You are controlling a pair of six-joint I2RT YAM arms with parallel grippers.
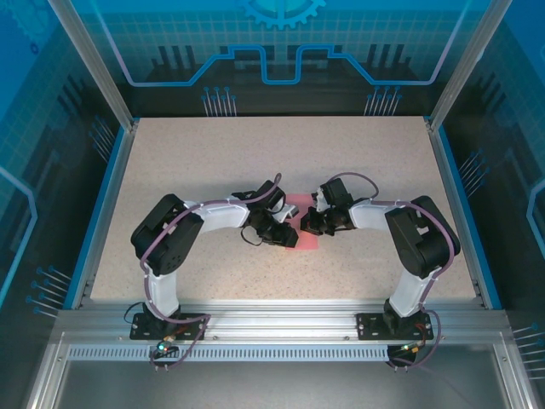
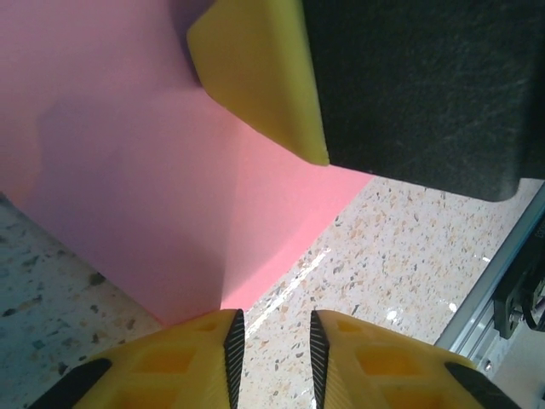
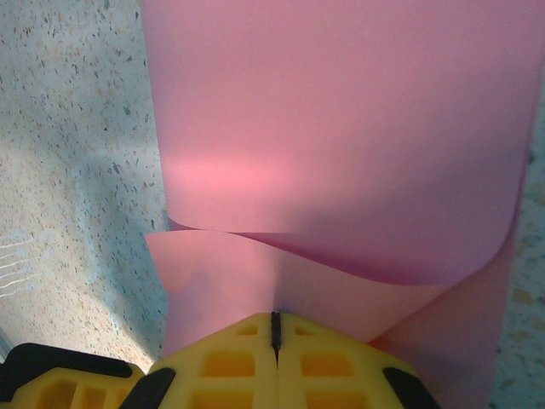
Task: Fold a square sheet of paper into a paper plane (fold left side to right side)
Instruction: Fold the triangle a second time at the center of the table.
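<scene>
The speckled table carried everything, and the square sheet of paper lay near its middle; every place below is given from that sheet. The left arm reached in from the sheet's left and the right arm from its right. Their wrists met over it, so that little pink showed from above. Seen from the right wrist, the sheet was not flat: one part rose off the layer beneath and bowed over it in a loose curl, with no sharp crease where it turned. The right gripper sat at an edge of the sheet with its jaws fully closed. The paper ran into the tips with a small pucker, so I judged it pinched there. The left gripper stood just off a corner of the sheet, its jaws a narrow slot apart with bare table between them, holding nothing. By my reading, the side-to-side fold was only under way: the edges were not seen to meet, nothing was pressed flat, and the nose and wing folds were all left to do.
</scene>
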